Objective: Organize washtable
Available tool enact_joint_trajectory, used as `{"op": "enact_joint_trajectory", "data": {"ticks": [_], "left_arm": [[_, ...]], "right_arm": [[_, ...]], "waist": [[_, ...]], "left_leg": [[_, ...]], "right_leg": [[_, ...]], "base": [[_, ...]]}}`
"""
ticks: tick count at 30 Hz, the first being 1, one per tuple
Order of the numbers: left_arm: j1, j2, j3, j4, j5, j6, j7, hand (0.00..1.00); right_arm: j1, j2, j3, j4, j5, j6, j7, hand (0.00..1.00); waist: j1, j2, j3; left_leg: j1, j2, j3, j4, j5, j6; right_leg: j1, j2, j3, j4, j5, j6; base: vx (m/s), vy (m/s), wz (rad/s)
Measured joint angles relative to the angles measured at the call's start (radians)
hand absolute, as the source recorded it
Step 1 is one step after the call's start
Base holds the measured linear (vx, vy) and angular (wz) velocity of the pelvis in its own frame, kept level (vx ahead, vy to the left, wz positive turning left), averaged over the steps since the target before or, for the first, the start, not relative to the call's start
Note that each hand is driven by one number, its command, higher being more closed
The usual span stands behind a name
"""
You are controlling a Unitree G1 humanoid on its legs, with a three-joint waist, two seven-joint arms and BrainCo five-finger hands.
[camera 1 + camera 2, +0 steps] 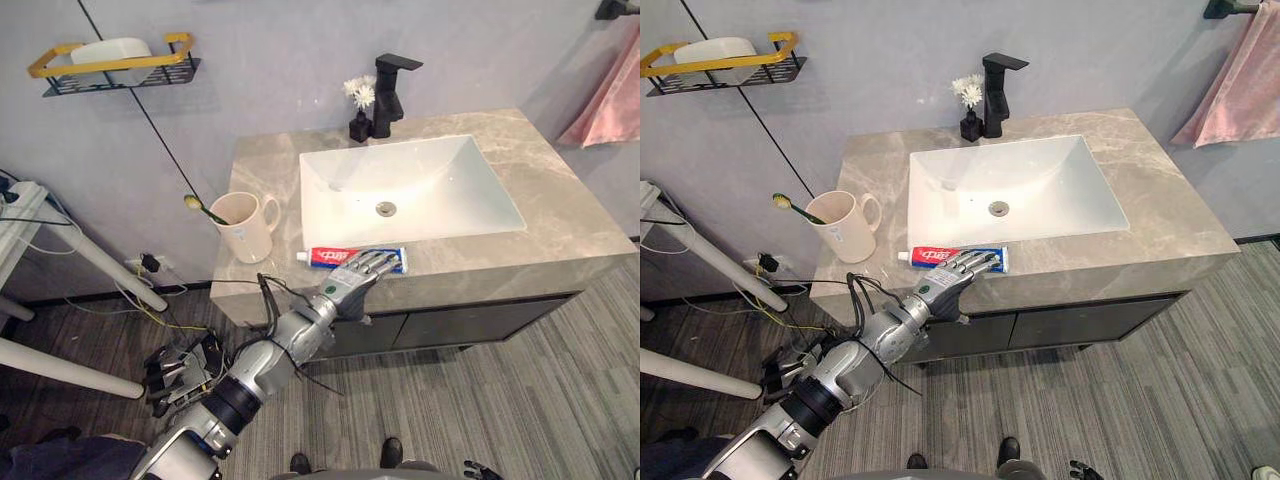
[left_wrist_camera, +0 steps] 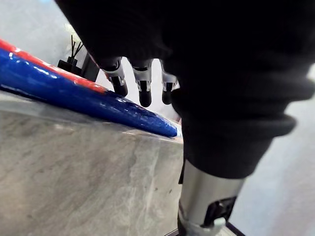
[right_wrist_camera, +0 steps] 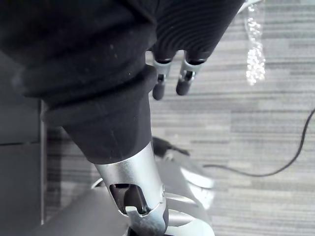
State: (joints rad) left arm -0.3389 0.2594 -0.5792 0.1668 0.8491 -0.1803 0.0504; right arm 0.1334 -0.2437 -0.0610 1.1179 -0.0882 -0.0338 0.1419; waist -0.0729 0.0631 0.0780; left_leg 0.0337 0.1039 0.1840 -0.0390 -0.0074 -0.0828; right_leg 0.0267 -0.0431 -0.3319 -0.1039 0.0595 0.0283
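Washtable (image 1: 560,240): left hand (image 1: 356,274) over toothpaste (image 1: 325,257)

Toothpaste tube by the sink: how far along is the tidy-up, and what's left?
Done: the toothbrush already stands in the cup on the counter's left side. In hand: the left hand hovers over the toothpaste tube at the counter's front edge, fingers straight, not closed on it. Left: grasp the tube and probably put it in the cup. The right hand hangs idle above the floor.
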Motion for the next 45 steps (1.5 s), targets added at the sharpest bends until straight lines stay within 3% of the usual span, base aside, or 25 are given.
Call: {"op": "enact_joint_trajectory", "data": {"ticks": [10, 17, 27, 34, 45], "left_arm": [[-0.056, 0.005, 0.009, 0.035, 0.062, 0.01, 0.062, 0.0], [-0.058, 0.011, 0.088, -0.027, 0.056, 0.024, 0.109, 0.0], [-0.064, 0.011, 0.087, -0.046, 0.052, 0.024, 0.111, 0.0], [-0.081, 0.025, 0.057, 0.061, 0.064, 0.018, 0.059, 0.0], [-0.171, 0.09, 0.083, 0.237, 0.099, 0.041, 0.065, 0.0]], "right_arm": [[-0.008, -0.001, 0.002, 0.0, -0.002, -0.002, -0.006, 0.0], [-0.011, -0.001, 0.004, 0.001, -0.005, -0.002, -0.006, 0.0], [-0.016, -0.01, 0.037, 0.001, -0.009, -0.002, -0.006, 0.0], [-0.019, -0.012, 0.047, 0.001, -0.014, -0.002, -0.006, 0.0], [-0.019, -0.013, 0.042, 0.0, -0.029, -0.018, -0.006, 0.0]], "waist": [[-0.012, 0.001, 0.006], [-0.018, 0.001, 0.007], [-0.014, 0.001, 0.007], [-0.022, 0.001, 0.007], [-0.024, 0.003, 0.015]], "left_leg": [[0.006, -0.001, 0.009, -0.001, 0.0, 0.0], [0.01, -0.001, 0.01, -0.003, 0.0, 0.0], [0.013, -0.001, 0.009, 0.0, 0.0, 0.001], [0.016, -0.001, 0.009, 0.002, 0.0, 0.001], [0.016, 0.001, 0.038, 0.002, -0.001, 0.001]], "right_leg": [[0.0, -0.001, 0.008, 0.0, 0.004, 0.001], [0.004, -0.001, 0.008, 0.0, 0.004, 0.001], [0.008, -0.001, 0.007, 0.0, 0.006, 0.0], [0.012, -0.001, 0.008, 0.0, 0.007, 0.0], [-0.004, 0.001, 0.039, 0.0, 0.015, -0.003]], "base": [[0.0, 0.008, -0.02], [0.0, 0.0, 0.0], [0.0, 0.0, 0.0], [0.0, 0.0, 0.0], [0.01, 0.006, -0.08]]}}
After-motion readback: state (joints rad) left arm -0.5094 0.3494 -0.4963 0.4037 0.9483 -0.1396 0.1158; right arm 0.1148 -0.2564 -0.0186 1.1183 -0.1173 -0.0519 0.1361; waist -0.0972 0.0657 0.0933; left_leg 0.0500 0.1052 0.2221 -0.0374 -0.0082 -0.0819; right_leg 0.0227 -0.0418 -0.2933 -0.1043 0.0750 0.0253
